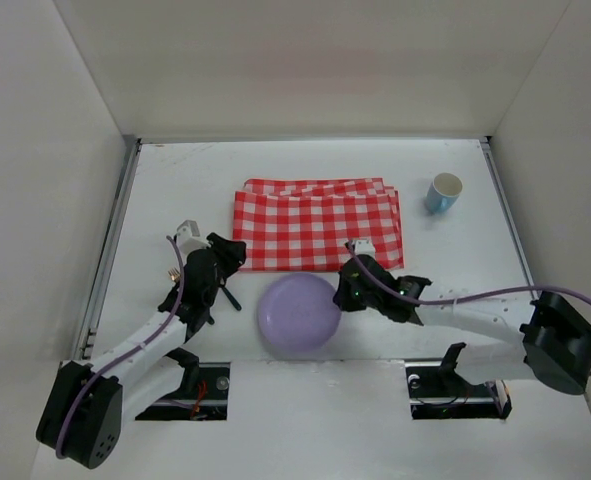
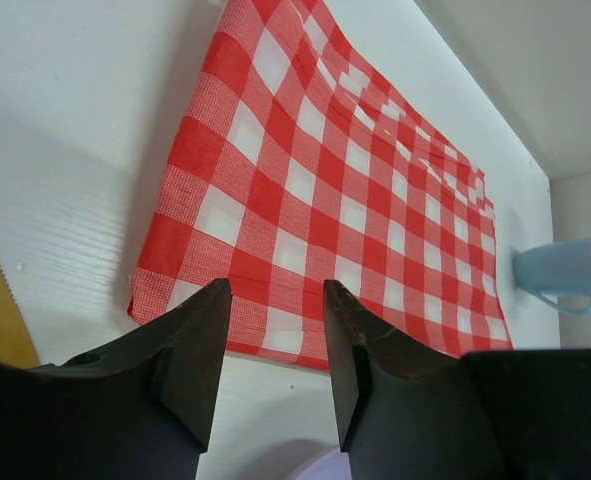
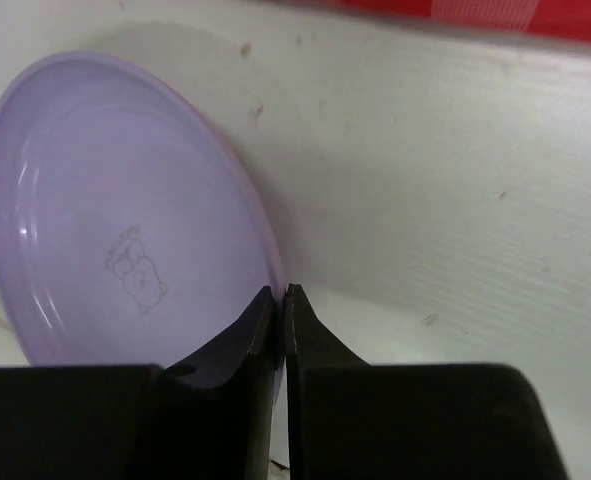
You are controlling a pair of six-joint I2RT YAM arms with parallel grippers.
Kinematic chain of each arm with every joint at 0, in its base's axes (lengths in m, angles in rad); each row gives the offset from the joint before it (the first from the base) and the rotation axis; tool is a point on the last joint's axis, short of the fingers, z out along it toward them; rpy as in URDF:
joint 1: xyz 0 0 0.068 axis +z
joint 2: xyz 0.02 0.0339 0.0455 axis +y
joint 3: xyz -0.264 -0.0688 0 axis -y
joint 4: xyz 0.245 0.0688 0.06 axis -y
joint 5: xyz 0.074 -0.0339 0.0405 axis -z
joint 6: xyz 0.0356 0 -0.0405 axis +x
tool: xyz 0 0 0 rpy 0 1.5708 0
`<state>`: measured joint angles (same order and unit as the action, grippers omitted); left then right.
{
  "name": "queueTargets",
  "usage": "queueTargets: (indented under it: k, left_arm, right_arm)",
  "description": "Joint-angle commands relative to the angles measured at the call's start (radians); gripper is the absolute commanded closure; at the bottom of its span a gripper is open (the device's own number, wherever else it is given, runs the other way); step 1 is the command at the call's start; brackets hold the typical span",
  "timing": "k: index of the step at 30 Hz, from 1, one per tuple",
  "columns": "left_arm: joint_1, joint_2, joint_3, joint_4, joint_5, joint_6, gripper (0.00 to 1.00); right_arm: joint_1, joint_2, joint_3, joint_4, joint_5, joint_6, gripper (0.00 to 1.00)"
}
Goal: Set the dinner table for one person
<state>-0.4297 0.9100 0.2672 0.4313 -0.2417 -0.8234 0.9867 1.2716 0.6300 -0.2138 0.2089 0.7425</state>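
Dinner table [image 1: 175,190]: a white top with metal side rails. It lies beneath both grippers and carries a cloth, cutlery and a cup.

Left gripper [image 2: 275,290]: the jaws stand apart with nothing between them, and it hangs over cutlery on the tabletop. A red-and-white checked cloth [image 2: 325,170] lies flat directly ahead of the fingertips, its near edge just beyond them. A blue cup [image 2: 565,272] stands well ahead and to this gripper's right, past the cloth's corner and apart from the cloth.

Right gripper [image 3: 280,290]: the jaws are closed on the rim of a lilac plate. The plate [image 3: 125,220] is held to the left of the fingertips, with a small printed figure at its centre. The cloth's near edge lies ahead of this gripper. From above, the plate sits between the two grippers, just beside that edge.
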Motion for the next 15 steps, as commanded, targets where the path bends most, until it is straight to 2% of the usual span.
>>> queueTargets:
  k: [1,8,15]
  left_arm:
    - [0.018,-0.003,-0.02,0.07,-0.013,0.004,0.6]
    - [0.032,0.024,-0.059,0.116,-0.014,-0.014,0.6]
    - [0.007,0.072,-0.065,0.165,-0.008,-0.011,0.6]
  right_arm:
    - [-0.088,-0.038,0.097,0.036,0.021,-0.025,0.9]
    - [-0.355,0.181,0.302,0.097,0.004,-0.091,0.9]
    - [-0.461,0.428,0.497,0.128,-0.037,-0.063,0.9]
